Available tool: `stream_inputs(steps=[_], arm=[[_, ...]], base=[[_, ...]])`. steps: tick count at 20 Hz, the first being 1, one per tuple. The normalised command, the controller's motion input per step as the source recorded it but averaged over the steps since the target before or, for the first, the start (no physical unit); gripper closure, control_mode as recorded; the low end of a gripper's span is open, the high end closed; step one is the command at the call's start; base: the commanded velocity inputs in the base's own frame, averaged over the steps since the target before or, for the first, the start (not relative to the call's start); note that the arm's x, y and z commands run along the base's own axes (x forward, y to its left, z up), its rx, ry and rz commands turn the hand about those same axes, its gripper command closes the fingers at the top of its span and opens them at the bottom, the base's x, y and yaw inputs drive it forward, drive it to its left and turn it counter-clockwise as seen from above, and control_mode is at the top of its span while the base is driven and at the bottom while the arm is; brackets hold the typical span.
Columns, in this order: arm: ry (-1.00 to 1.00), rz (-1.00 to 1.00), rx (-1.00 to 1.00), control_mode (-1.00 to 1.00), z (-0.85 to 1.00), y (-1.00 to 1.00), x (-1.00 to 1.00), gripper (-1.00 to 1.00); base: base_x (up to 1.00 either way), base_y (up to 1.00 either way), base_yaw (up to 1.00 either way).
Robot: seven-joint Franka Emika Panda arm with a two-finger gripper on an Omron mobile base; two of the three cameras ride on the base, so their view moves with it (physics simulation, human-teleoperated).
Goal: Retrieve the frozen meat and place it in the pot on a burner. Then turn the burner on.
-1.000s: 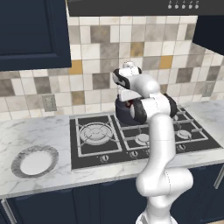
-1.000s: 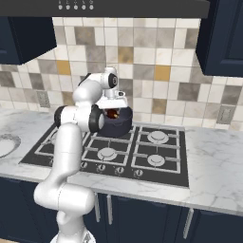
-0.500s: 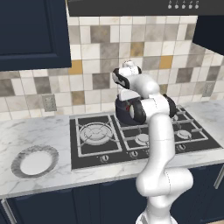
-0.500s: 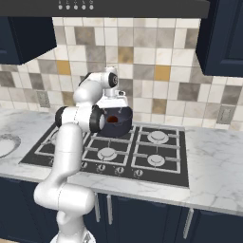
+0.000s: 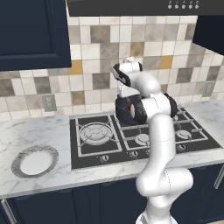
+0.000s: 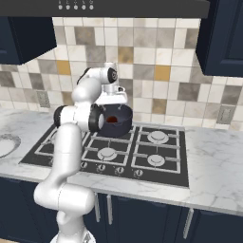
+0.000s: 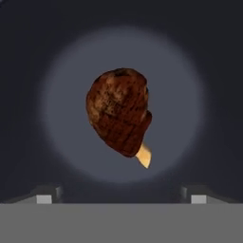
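One small frozen meat (image 7: 120, 113) lies in the pot (image 6: 118, 124), hard and maybe slippery; grip its fat middle. My jaws are wide open, holding nothing.

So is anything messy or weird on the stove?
No, nothing stands out. The meat lies inside the pot, which sits upright on a back burner. The gripper is open above it, and the plate lies flat on the counter.

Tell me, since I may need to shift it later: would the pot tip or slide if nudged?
The pot looks wide and deep on the stove grate, so tipping seems unlikely. It might slide instead. The frozen meat lies loose inside and could probably roll.
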Motion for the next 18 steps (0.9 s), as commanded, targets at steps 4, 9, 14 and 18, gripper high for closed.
stream_inputs(steps=[4,9,14,18], arm=[[0.0,0.0,0.0,-1.0,0.3,0.0,-0.86,-1.0],[-0.09,-0.01,0.01,-1.0,0.06,-0.06,-1.0,-1.0],[-0.2,-0.02,0.0,-1.0,0.22,-0.08,-1.0,-1.0],[-0.25,-0.01,0.0,-1.0,0.58,0.0,-1.0,-1.0]], base=[[0.0,0.0,0.0],[0.0,0.0,0.0],[0.0,0.0,0.0],[0.0,0.0,0.0]])
